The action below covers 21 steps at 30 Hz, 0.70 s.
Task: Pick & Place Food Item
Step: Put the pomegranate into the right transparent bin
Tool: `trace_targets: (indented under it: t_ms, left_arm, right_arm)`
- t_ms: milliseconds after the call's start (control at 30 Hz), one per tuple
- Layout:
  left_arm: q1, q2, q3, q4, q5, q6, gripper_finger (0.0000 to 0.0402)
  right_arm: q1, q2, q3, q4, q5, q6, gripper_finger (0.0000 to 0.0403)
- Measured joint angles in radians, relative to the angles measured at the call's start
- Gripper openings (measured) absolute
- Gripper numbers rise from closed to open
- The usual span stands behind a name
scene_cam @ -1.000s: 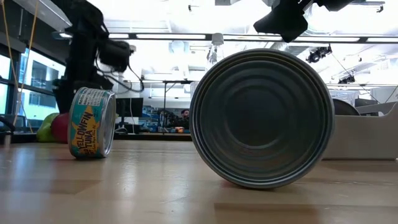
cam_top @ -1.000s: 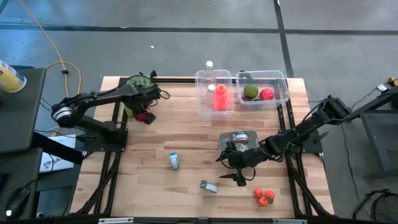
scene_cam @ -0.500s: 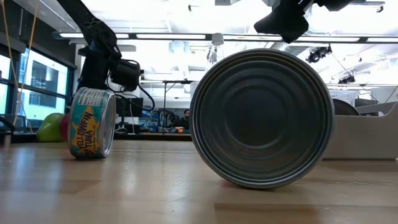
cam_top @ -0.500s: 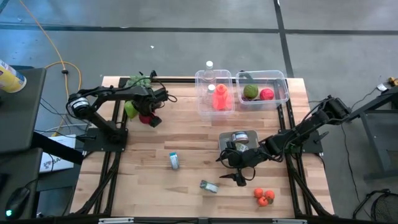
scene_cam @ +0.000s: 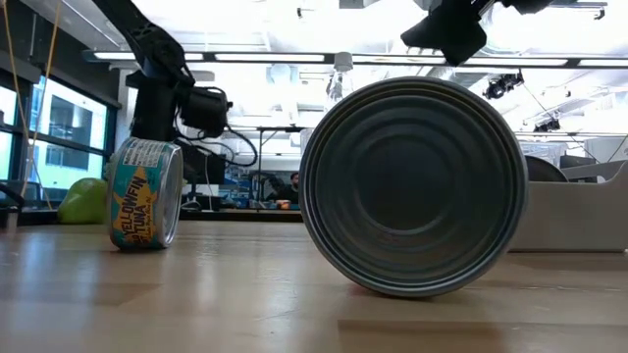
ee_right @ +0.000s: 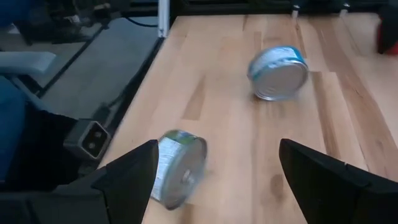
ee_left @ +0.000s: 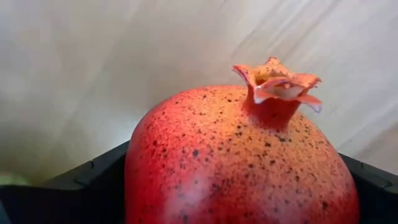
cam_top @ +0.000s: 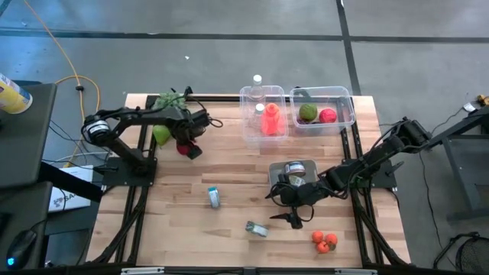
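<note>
My left gripper (cam_top: 187, 145) is shut on a red, speckled pomegranate (ee_left: 242, 168), which fills the left wrist view. It sits at the table's far left, just right of a green pear (cam_top: 161, 134) that rests on the wood. In the low view the pomegranate is hidden. My right gripper (cam_top: 294, 220) is open above the near middle of the table. Its fingers stand apart over a tuna can (ee_right: 180, 168) lying on its side, and a second can (ee_right: 278, 73) lies farther off. My left gripper pinches the pomegranate between its two fingers (ee_left: 87, 180), one on each side of the fruit's round body. The crown (ee_left: 277, 84) points away from the wrist. The wood shows blurred beyond the fruit; whether the fruit is clear of it cannot be told.
Two clear bins stand at the far edge: one (cam_top: 263, 114) holds a red bottle, the other (cam_top: 325, 107) a green and a red fruit. A leafy green (cam_top: 170, 100) lies at the far left. A metal can (cam_top: 294, 169) sits mid-table, and tomatoes (cam_top: 325, 242) lie near right.
My left gripper has carried the pomegranate a short way toward the table's right, away from the green pear. In the low view the red fruit beside the pear has gone from sight. The right arm has kept still.
</note>
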Motion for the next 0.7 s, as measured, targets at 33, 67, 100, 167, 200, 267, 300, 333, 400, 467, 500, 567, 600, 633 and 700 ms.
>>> trace_targets:
  t_ms: [33, 67, 100, 167, 200, 267, 300, 333, 400, 467, 500, 567, 600, 633, 700]
  left_arm:
    - [-0.011, -0.006, -0.001, 0.016, 0.000, 0.009, 0.0363]
    - [-0.023, -0.015, -0.001, 0.037, 0.000, 0.011, 0.0362]
    - [-0.035, -0.030, -0.002, 0.053, 0.004, 0.011, 0.0362]
    - [-0.058, -0.071, -0.001, 0.080, 0.022, 0.011, 0.0361]
    - [-0.071, -0.093, 0.001, 0.097, 0.029, 0.010, 0.0361]
    - [-0.100, -0.143, 0.002, 0.131, 0.030, 0.002, 0.0361]
    - [-0.116, -0.172, 0.003, 0.140, 0.030, -0.004, 0.0361]
    - [-0.134, -0.201, 0.005, 0.153, 0.030, -0.008, 0.0361]
    - [-0.173, -0.260, 0.005, 0.189, 0.030, -0.008, 0.0361]
    - [-0.218, -0.318, 0.005, 0.223, 0.030, -0.009, 0.0362]
    - [-0.244, -0.345, 0.005, 0.245, 0.030, -0.008, 0.0363]
    - [-0.299, -0.396, 0.005, 0.290, 0.030, 0.003, 0.0365]
    - [-0.331, -0.418, 0.005, 0.316, 0.030, 0.011, 0.0365]
    - [-0.365, -0.436, 0.006, 0.348, 0.030, 0.024, 0.0365]
    - [-0.436, -0.463, 0.006, 0.405, 0.030, 0.061, 0.0366]
  right_arm:
    - [0.003, 0.000, 0.000, 0.009, -0.008, 0.000, 0.0322]
    - [0.008, 0.000, 0.000, 0.018, -0.019, 0.000, 0.0322]
    - [0.011, 0.003, 0.000, 0.029, -0.028, 0.000, 0.0322]
    - [0.017, 0.011, 0.000, 0.052, -0.046, 0.000, 0.0322]
    - [0.019, 0.014, 0.000, 0.053, -0.048, -0.001, 0.0322]
    - [0.022, 0.017, 0.000, 0.055, -0.045, -0.001, 0.0322]
    - [0.019, 0.017, 0.000, 0.055, -0.045, -0.001, 0.0322]
    - [0.018, 0.017, 0.000, 0.053, -0.044, -0.001, 0.0322]
    - [0.011, 0.018, 0.000, 0.052, -0.040, 0.000, 0.0322]
    - [0.005, 0.018, 0.000, 0.052, -0.041, 0.000, 0.0322]
    - [0.005, 0.018, 0.000, 0.053, -0.041, 0.000, 0.0322]
    - [0.004, 0.018, 0.000, 0.057, -0.040, 0.000, 0.0322]
    - [0.004, 0.018, 0.000, 0.061, -0.040, 0.000, 0.0322]
    - [0.004, 0.018, 0.000, 0.067, -0.041, 0.000, 0.0322]
    - [0.004, 0.018, 0.000, 0.087, -0.040, -0.001, 0.0322]
